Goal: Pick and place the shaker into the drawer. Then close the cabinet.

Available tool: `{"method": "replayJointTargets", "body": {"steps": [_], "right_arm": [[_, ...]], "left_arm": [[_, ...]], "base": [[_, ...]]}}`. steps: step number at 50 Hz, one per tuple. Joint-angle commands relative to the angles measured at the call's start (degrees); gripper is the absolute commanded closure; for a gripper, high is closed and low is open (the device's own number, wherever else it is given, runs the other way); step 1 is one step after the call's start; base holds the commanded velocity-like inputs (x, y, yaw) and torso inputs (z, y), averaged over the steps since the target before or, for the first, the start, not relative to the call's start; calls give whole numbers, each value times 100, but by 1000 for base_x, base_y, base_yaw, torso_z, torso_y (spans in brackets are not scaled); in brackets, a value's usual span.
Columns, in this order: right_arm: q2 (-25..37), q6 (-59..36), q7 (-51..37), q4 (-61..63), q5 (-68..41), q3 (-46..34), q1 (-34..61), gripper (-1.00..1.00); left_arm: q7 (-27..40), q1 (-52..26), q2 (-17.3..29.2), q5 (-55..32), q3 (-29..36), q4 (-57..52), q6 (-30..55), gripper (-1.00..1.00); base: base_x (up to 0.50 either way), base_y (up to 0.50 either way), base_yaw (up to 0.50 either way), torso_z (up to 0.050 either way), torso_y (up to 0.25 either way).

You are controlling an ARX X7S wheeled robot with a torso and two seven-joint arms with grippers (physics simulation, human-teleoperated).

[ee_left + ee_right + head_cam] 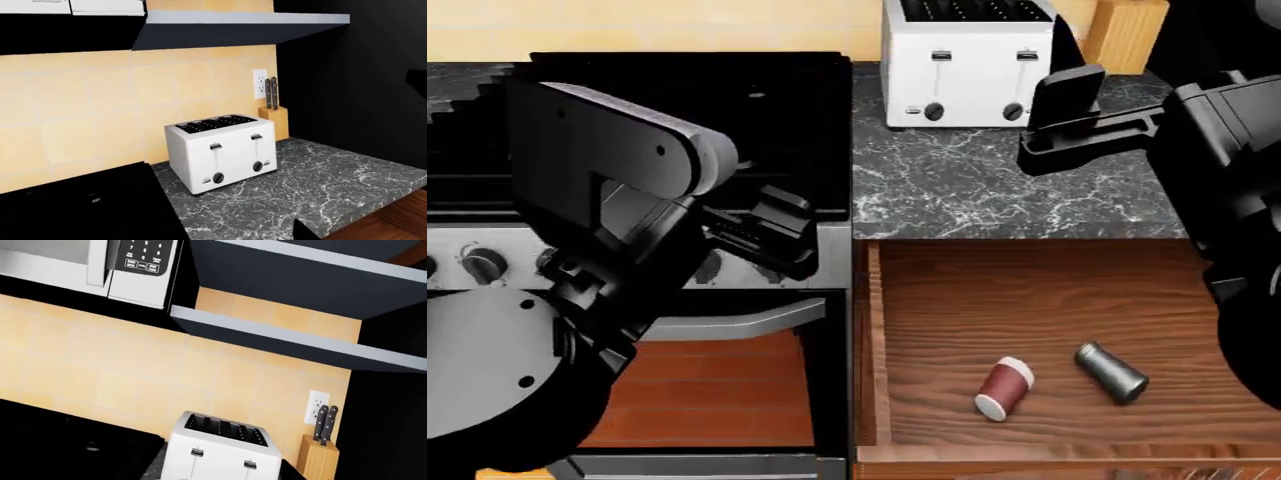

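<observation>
The grey shaker (1114, 373) lies on its side on the floor of the reddish-brown drawer (1028, 295), towards its front right. The drawer stands pulled fully out from under the countertop; the cabinet body is hidden beneath the counter. My right gripper (1065, 125) hovers over the countertop, above and behind the drawer, open with nothing in it. My left gripper (767, 238) hangs in front of the stove, left of the drawer, open and holding nothing. Neither wrist view shows the shaker; the left one shows a part of the drawer.
A maroon cylinder with a cream cap (1004, 388) lies beside the shaker in the drawer. A white toaster (968, 60) and a knife block (1128, 30) stand at the back of the marble countertop (988, 185). The black stove (694, 95) sits left; a microwave (100, 260) hangs above.
</observation>
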State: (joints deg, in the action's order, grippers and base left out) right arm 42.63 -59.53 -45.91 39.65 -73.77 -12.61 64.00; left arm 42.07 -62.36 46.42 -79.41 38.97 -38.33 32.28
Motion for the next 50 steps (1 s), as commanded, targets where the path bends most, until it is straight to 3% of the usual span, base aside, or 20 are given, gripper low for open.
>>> {"method": "replayJointTargets", "body": {"steps": [1, 33, 50], "right_arm": [[-29, -88, -111, 117, -9, -98, 150, -100], [-58, -126, -244, 149, 176, -346, -10, -100], [-90, -285, -361, 123, 306, -623, -57, -100]], "left_arm": [[-10, 213, 15, 114, 8, -61, -124, -100], [-51, 309, -10, 216, 57, -52, -152, -100], [-101, 400, -18, 283, 89, -51, -188, -100]], "base": [[3, 500, 0, 0, 0], [-31, 500, 0, 0, 0], [-233, 501, 0, 0, 0]]}}
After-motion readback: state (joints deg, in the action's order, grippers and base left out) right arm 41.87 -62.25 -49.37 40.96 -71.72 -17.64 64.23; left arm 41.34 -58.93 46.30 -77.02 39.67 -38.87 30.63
